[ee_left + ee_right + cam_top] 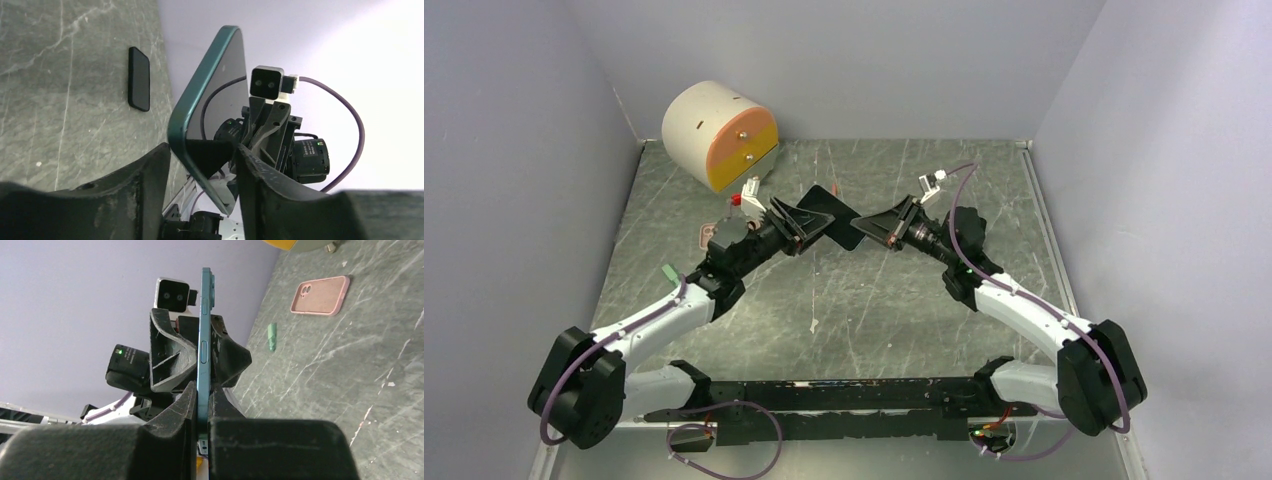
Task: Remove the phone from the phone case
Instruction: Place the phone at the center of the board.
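Note:
A teal phone (834,220) is held roughly flat in the air between my two grippers. My right gripper (202,387) is shut on one end of the phone (204,315). My left gripper (202,146) is open, its fingers either side of the other end, with gaps showing beside the phone (210,90). In the top view the left gripper (802,225) and the right gripper (886,225) face each other mid-table. An empty pink phone case (320,295) lies flat on the table, also visible by the left arm (707,236).
A thin black slab (139,78) lies flat on the table behind the phone. A white and orange cylinder with two drawers (719,135) stands at the back left. A small green piece (271,336) lies near the pink case. Grey walls enclose the table.

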You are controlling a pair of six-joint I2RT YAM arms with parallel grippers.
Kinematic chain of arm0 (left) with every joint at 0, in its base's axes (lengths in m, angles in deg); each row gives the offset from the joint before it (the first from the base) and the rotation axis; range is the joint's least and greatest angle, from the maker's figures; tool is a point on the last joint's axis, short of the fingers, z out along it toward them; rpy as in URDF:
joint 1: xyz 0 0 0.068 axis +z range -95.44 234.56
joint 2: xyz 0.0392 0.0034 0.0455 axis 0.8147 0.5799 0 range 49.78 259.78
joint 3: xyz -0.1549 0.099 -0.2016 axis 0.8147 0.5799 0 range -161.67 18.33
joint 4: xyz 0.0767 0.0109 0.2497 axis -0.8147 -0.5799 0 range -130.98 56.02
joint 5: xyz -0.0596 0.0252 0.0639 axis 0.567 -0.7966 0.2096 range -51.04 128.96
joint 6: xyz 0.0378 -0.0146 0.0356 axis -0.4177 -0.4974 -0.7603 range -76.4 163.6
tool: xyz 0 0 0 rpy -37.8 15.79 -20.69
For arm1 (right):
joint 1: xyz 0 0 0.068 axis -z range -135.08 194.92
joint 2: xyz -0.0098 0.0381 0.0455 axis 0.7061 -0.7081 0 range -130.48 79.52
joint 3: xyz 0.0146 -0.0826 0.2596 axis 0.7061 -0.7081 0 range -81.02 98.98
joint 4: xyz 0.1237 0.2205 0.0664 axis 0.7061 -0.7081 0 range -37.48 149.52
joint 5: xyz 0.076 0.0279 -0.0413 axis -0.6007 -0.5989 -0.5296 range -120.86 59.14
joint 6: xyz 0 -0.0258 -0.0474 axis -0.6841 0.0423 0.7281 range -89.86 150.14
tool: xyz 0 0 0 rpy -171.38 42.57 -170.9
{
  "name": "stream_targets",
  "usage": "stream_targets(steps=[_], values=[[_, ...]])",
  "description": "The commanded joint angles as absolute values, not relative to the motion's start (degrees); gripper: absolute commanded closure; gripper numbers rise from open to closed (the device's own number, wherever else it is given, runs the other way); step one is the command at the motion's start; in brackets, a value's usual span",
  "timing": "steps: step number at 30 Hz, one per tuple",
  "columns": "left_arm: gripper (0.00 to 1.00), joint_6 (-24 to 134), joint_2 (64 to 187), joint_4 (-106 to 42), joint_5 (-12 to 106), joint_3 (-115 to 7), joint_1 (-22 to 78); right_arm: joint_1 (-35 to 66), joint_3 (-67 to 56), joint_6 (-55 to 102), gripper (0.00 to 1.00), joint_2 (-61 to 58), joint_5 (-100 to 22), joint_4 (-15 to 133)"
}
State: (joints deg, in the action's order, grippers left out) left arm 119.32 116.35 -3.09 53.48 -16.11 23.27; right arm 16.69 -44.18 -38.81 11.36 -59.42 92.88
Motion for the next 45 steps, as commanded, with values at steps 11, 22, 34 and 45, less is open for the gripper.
stream_targets(steps=[11, 22, 34, 45], values=[[0.61, 124.0, 115.4, 4.2, 50.0, -15.6, 22.6, 16.1, -43.7, -40.6, 1.0, 11.9, -57.2, 102.0], [0.89, 124.8, 115.6, 5.3, 49.4, -15.2, 22.2, 16.3, -44.3, -41.0, 1.0, 11.2, -56.8, 102.3], [0.97, 128.7, 115.4, 6.7, 41.2, -11.2, 22.2, 17.9, -43.2, -31.8, 0.54, 16.1, -52.6, 88.6], [0.97, 134.5, 118.2, 0.9, 29.1, -8.7, 22.3, 21.8, -42.1, -18.4, 0.26, 26.6, -44.0, 69.7]])
